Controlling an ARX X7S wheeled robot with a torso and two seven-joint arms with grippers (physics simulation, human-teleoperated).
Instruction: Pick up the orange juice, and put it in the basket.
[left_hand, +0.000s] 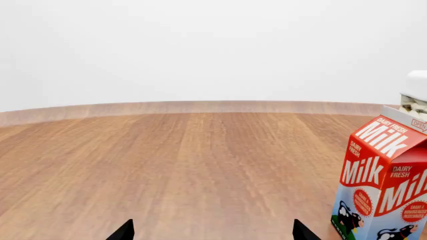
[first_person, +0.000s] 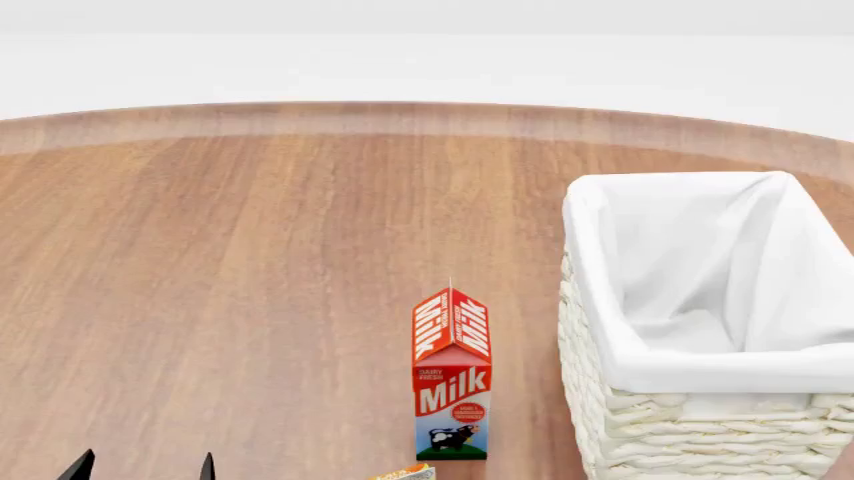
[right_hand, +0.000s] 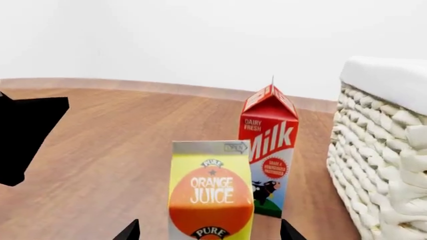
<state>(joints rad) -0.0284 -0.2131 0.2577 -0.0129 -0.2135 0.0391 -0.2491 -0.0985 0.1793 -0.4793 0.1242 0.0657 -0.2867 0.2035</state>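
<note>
The orange juice (right_hand: 210, 192) is a yellow carton with an orange panel, standing upright on the wooden table. In the head view only its top (first_person: 404, 473) shows, at the bottom edge. My right gripper (right_hand: 210, 232) is open. Its two dark fingertips (right_hand: 130, 232) show on either side of the carton, and neither touches it. The basket (first_person: 627, 375), cream wicker with a white liner, stands at the right, and its woven wall (right_hand: 380, 150) is close beside the cartons. My left gripper (first_person: 143, 467) is open and empty over bare wood at the lower left (left_hand: 213, 231).
A red and white Milk carton (first_person: 451, 375) stands upright just behind the orange juice (right_hand: 269, 145), between it and the basket, and shows at one side of the left wrist view (left_hand: 383, 185). A black part of the robot (right_hand: 27, 135) shows across the table.
</note>
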